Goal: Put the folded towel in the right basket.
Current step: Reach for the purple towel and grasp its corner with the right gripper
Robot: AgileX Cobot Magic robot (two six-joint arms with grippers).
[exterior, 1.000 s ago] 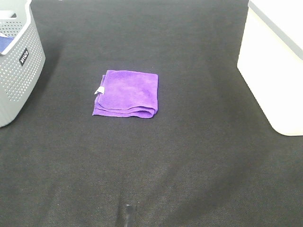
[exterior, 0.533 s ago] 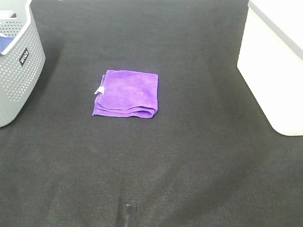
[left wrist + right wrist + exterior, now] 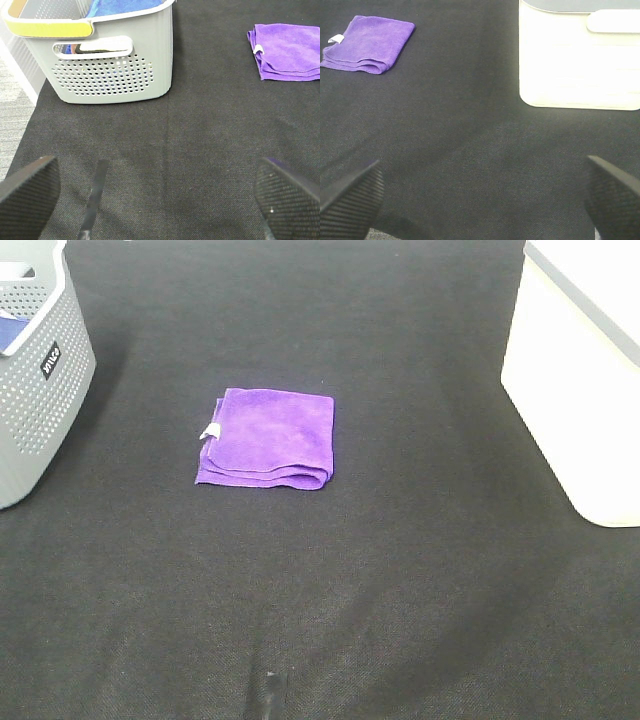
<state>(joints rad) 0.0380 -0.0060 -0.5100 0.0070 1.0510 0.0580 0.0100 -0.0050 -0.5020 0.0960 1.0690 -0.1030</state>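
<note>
No change was noted against the earlier frames; the folded towel [image 3: 268,437] lay unmoved. The table [image 3: 400,580] had a dark woven cover, with a grey basket [image 3: 40,380] at its left and the white right basket [image 3: 575,390] opposite. The left end effector [image 3: 159,195] and right end effector [image 3: 482,196] were spread wide and empty, both well apart from the towel, which lay mid-table.

Folded purple cloth towel [image 3: 266,438] near ctr of dark woven mat [image 3: 400,590]; grey perforated plastic basket [image 3: 40,390] L, cream smooth-walled basket [image 3: 570,410] R.
</note>
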